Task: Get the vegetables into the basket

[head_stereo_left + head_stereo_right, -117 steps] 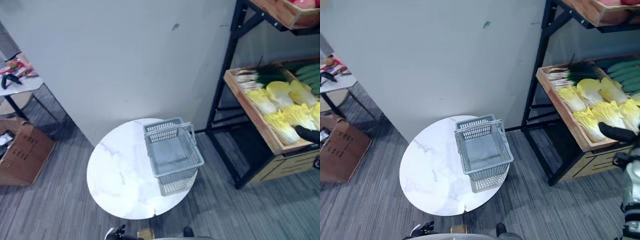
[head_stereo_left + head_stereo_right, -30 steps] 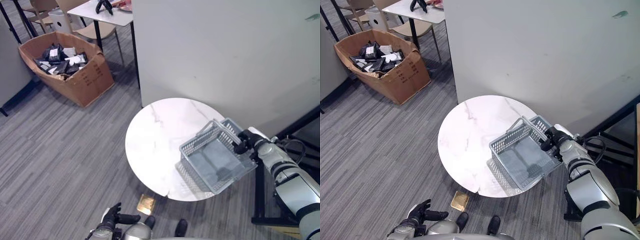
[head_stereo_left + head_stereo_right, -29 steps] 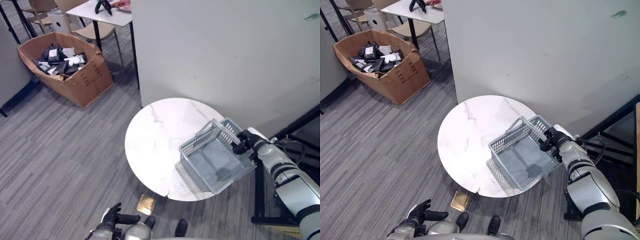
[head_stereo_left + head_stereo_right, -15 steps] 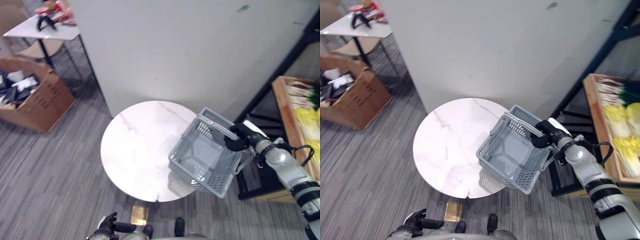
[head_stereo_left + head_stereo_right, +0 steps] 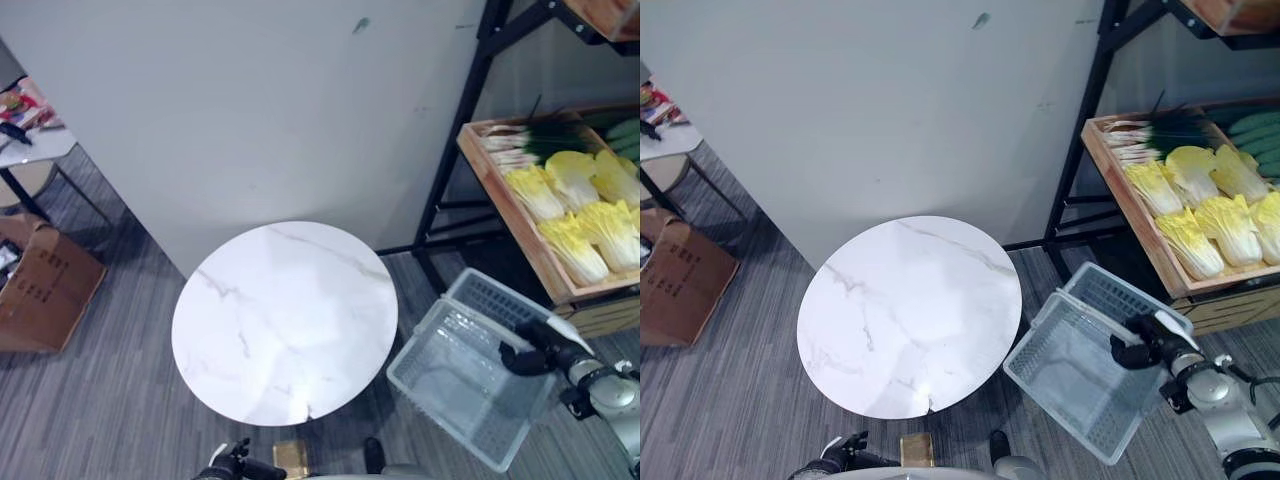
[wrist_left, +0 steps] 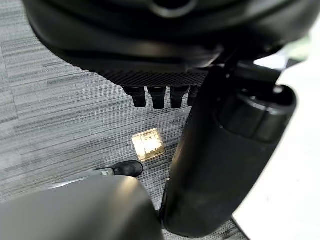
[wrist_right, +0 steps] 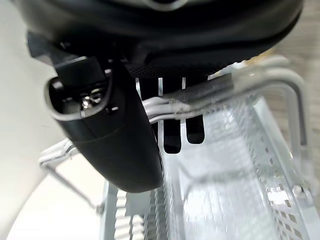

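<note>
The right hand is curled around the handles of the grey basket and holds it in the air. The basket hangs at the lower right of the frame, off the round white table and over the grey floor. It tilts a bit, and it looks empty.

The vegetables are on a wooden tray on the black shelf at the upper right. There are yellow cabbages, some green onions and some long green things at the very edge.

This step looks like carrying the basket over to the shelf. No vegetable is in it yet. Next, I think the basket needs to come close under the tray, and a free hand has to pick up a cabbage and drop it in.

The left hand hangs low over the floor in its wrist view. Its fingers look a little bent and hold nothing.

Some things are hard to see. The tray is cut off at the right edge, so I cannot tell how many vegetables there are. The long green things are partly cut off, but look like cucumbers. The top shelf is cut off too.
</note>
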You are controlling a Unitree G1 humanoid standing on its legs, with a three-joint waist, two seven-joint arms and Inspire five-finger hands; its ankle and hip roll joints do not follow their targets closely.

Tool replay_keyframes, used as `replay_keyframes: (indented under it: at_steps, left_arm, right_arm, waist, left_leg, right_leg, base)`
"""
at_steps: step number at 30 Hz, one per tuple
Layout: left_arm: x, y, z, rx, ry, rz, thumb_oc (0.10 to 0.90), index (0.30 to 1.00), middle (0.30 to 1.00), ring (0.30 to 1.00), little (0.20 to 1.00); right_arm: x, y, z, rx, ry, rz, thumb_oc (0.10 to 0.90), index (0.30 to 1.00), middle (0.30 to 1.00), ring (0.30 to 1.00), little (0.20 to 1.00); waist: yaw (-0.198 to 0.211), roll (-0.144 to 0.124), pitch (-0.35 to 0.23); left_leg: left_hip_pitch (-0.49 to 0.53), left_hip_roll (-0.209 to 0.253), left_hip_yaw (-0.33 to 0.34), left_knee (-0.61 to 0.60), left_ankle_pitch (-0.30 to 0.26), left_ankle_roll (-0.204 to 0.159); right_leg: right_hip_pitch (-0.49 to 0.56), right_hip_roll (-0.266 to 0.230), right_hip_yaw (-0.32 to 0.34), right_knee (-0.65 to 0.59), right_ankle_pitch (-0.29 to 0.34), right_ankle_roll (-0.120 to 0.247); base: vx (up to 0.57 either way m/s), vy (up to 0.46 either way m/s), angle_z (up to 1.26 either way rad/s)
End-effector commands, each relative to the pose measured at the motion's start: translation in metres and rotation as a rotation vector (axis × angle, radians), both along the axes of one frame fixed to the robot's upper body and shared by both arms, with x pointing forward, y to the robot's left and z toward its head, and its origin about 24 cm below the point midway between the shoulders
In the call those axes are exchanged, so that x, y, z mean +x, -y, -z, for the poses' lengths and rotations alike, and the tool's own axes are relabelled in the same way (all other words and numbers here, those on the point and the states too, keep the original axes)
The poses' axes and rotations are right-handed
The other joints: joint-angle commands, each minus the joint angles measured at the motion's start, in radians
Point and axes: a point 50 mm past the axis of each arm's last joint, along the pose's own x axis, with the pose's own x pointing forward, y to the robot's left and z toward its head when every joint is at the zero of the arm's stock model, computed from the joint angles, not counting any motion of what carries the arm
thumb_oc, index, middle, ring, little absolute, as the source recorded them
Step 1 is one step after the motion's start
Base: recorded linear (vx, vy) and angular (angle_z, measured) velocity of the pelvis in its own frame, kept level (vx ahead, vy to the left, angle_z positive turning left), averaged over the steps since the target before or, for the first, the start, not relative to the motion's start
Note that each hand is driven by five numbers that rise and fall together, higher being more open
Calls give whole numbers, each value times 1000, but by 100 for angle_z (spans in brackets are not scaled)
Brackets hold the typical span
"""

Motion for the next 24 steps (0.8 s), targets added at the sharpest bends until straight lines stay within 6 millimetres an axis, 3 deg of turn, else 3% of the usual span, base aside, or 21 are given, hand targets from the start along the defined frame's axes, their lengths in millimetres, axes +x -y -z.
replay_keyframes:
  at_steps: [1, 3, 4, 6, 9, 15, 24]
  left_arm:
    - [1, -5, 1, 38, -27, 87, 900, 1000, 1000, 1000, 1000]
    - [0, -5, 1, 39, -34, 86, 900, 1000, 1000, 1000, 1000]
    - [-1, -4, 1, 38, -38, 87, 900, 1000, 1000, 1000, 1000]
    - [0, -5, 1, 49, -43, 98, 900, 1000, 1000, 1000, 1000]
    - [-1, -8, 1, 65, -54, 99, 900, 1000, 1000, 1000, 1000]
    - [-4, -14, 1, 91, -67, 84, 900, 1000, 1000, 1000, 1000]
    - [5, -15, -1, 98, -39, 93, 900, 1000, 1000, 1000, 1000]
  right_arm:
    - [37, -1, -32, -11, 240, 0, 400, 300, 300, 300, 300]
    - [25, -3, -8, 2, 163, 47, 400, 300, 300, 300, 300]
    - [6, -9, 26, 26, 51, 105, 400, 300, 300, 300, 300]
    - [-20, -22, 68, 100, -83, 225, 400, 300, 300, 300, 300]
    - [-47, -35, 99, 180, -174, 370, 400, 300, 300, 300, 300]
    - [-96, -61, 134, 305, -308, 608, 400, 300, 300, 300, 300]
    - [-104, -68, 139, 371, -287, 708, 400, 300, 300, 300, 300]
  waist:
    - [24, -73, -57]
    - [21, -72, -57]
    - [21, -69, -56]
    - [20, -66, -54]
    - [20, -64, -50]
    - [19, -63, -48]
    - [-13, -62, -38]
  left_leg:
    - [-57, -9, 13, 5, 1, -45]
    - [-55, -8, 14, 5, 0, -44]
    - [-53, -9, 13, 5, 0, -42]
    - [-51, -8, 14, 5, 0, -39]
    - [-48, -8, 15, 5, -1, -37]
    - [-38, -7, 21, 5, -9, -33]
    - [-47, -7, 74, 5, -17, -29]
  right_leg:
    - [112, -45, 18, 28, -161, 81]
    - [115, -43, 19, 26, -162, 80]
    - [114, -42, 22, 26, -162, 79]
    - [115, -40, 27, 26, -162, 77]
    - [118, -39, 28, 26, -165, 76]
    - [124, -36, 33, 17, -165, 74]
    - [88, -36, 87, 11, -141, 85]
  base:
    - [-11, -12, -4]
    - [-11, -22, -6]
    - [0, 0, 0]
    - [-12, -31, -4]
    - [3, -18, -5]
    - [18, -10, -4]
    - [-3, 17, -12]
